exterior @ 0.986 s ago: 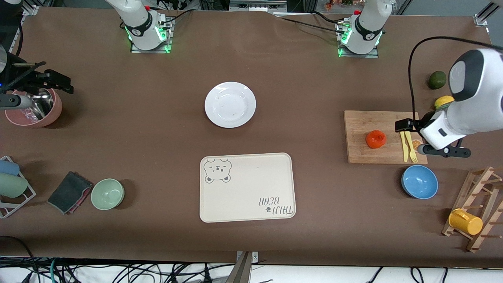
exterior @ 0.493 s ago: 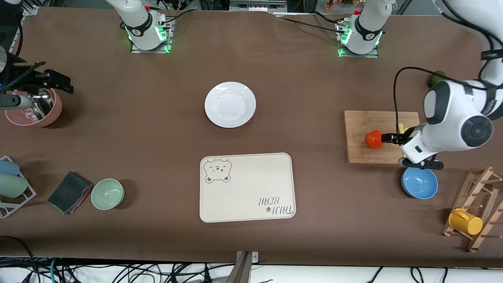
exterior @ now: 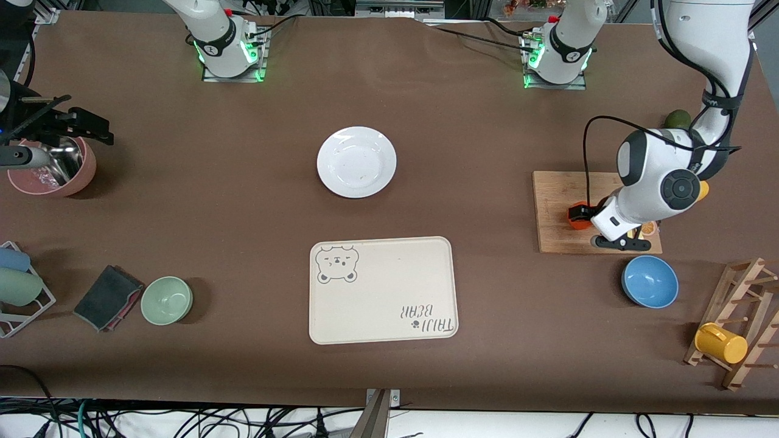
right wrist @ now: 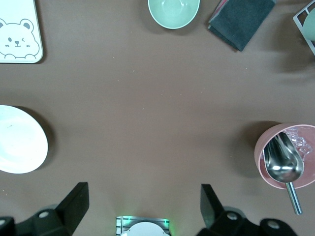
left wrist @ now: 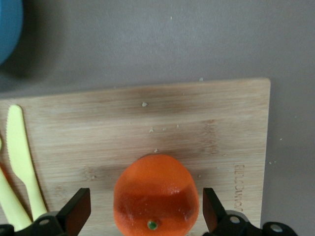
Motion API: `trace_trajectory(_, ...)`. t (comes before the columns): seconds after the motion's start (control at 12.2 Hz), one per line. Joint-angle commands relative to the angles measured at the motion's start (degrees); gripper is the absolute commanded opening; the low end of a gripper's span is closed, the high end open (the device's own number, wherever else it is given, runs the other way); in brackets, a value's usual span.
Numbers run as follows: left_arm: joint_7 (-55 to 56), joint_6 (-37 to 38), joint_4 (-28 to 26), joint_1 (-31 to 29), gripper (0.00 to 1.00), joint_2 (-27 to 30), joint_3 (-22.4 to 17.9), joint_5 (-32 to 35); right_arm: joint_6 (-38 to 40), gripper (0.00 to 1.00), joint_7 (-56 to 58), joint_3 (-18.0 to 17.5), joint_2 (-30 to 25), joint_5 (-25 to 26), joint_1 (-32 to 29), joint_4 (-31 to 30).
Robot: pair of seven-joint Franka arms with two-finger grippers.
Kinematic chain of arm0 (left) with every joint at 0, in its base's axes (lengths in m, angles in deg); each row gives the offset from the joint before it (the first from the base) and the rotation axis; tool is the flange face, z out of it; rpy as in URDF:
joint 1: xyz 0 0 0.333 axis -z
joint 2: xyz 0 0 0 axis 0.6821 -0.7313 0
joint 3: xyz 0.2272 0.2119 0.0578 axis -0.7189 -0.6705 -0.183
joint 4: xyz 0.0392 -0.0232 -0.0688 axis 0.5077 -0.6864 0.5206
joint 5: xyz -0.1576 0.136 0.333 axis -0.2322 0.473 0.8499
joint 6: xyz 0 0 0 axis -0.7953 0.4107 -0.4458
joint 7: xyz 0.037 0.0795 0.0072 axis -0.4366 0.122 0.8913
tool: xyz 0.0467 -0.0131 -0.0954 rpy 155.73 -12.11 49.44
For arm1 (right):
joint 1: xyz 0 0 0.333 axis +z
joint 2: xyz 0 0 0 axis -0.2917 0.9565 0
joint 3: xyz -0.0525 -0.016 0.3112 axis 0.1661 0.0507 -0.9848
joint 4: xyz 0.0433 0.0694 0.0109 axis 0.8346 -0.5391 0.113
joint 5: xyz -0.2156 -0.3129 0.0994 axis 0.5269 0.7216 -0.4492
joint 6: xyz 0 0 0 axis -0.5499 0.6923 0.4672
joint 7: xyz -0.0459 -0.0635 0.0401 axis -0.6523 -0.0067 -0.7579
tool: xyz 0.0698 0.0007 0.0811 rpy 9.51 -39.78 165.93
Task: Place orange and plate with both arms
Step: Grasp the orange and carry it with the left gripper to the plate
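Observation:
The orange sits on a wooden cutting board toward the left arm's end of the table. My left gripper is low over it and open. In the left wrist view the orange lies between the two black fingers, with a gap on each side. The white plate lies on the table's middle, farther from the front camera than the bear tray; it also shows in the right wrist view. My right gripper waits, open and empty, over the pink bowl.
The cream bear tray lies nearer the front camera than the plate. A yellow knife lies on the board. Around it are a blue bowl, a dark green fruit and a rack with a yellow mug. A pink bowl, green bowl and dark cloth are at the right arm's end.
My left arm has swung across the cutting board and brought its open gripper down around the orange. The right arm has not moved.

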Motion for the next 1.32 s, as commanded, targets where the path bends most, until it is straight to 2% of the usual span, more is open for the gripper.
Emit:
trace_trajectory(0.0, 1.02, -3.18, -1.29, -0.04, 1.0, -1.18, 0.2, 1.11, 1.1, 1.0, 1.05, -0.02, -0.25, -0.71, -0.36, 0.96)
trace_trajectory(0.25, 1.9, -3.81, -1.29, 0.23, 1.0, -2.42, 0.2, 1.11, 1.1, 1.0, 1.14, -0.02, -0.25, -0.71, -0.36, 0.96)
trace_trajectory(0.33, 1.9, -3.81, -1.29, 0.4, 0.82, -2.51, 0.2, 1.11, 1.1, 1.0, 1.14, -0.02, -0.25, -0.71, -0.36, 0.96)
trace_trajectory(0.41, 2.16, -3.55, -1.29, 0.49, 0.42, -2.43, 0.2, 1.11, 1.1, 1.0, 1.05, -0.02, -0.25, -0.71, -0.36, 0.96)
trace_trajectory(0.49, 3.47, -2.77, -0.94, 0.84, 0.13, -2.25, 0.2, 1.2, 1.1, 1.0, 1.05, -0.11, -0.25, -0.71, -0.36, 0.96)
trace_trajectory(0.58, 5.14, -1.97, -0.5, 1.54, 0.02, -2.08, 0.38, 1.55, 1.1, 1.0, 1.05, -0.2, -0.25, -0.71, -0.36, 0.96)
trace_trajectory(0.74, 14.07, -1.36, 1.16, 6.27, 0.0, -2.07, 0.73, 1.9, 1.1, 1.0, 1.05, -0.2, -0.25, -0.71, -0.36, 0.96)
trace_trajectory(0.9, 24.53, 3.37, 5.11, 11.45, 0.0, -2.07, 1.43, 1.2, 1.1, 1.0, 1.05, -0.29, -0.25, -0.71, -0.36, 0.96)
trace_trajectory(1.07, 34.89, 4.62, 8.1, 18.12, 0.0, -3.47, 2.92, 0.33, 1.1, 1.0, 1.05, -0.29, -0.25, -0.71, -0.36, 0.96)
trace_trajectory(1.23, 45.97, 4.63, 13.97, 24.01, 0.0, -7.68, 5.29, -5.71, 1.1, 1.0, 1.05, -0.29, -0.25, -0.71, -0.36, 0.96)
